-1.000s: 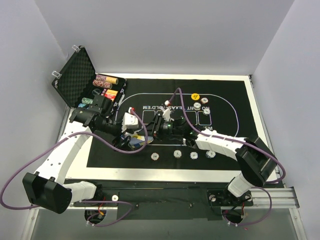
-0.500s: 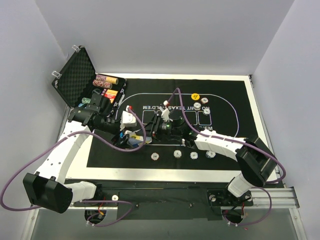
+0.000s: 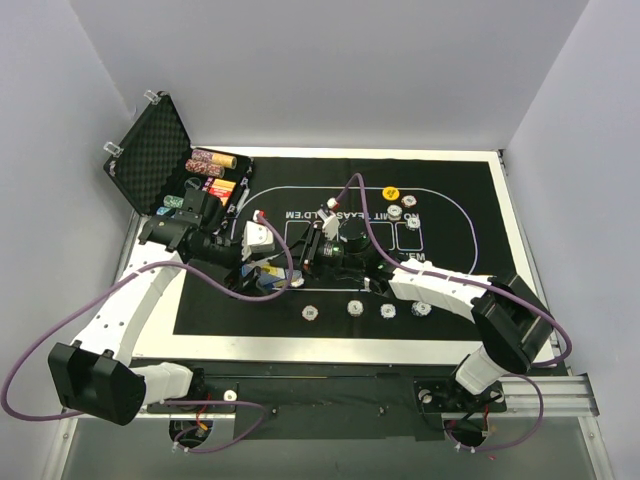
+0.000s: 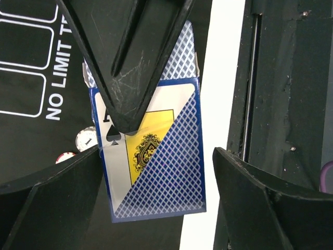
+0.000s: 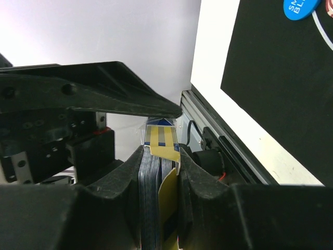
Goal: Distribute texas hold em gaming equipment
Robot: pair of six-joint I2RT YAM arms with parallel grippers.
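Clamping card pack (image 4: pixel 166 177) edgewise, right pincer (image 5: pixel 159 156); left pincer (image 4: pixel 156 152) spread wide, gaps either side of pack.

The table (image 3: pixel 330 345) has a flat white top. A black felt mat (image 3: pixel 460 270) lies flat on it and covers most of the surface, leaving a white margin along the near, left and right edges. The mat carries a white printed oval and lettering. An open black case (image 3: pixel 150 155) sits at the far-left corner, just beside the mat, with its lid raised.
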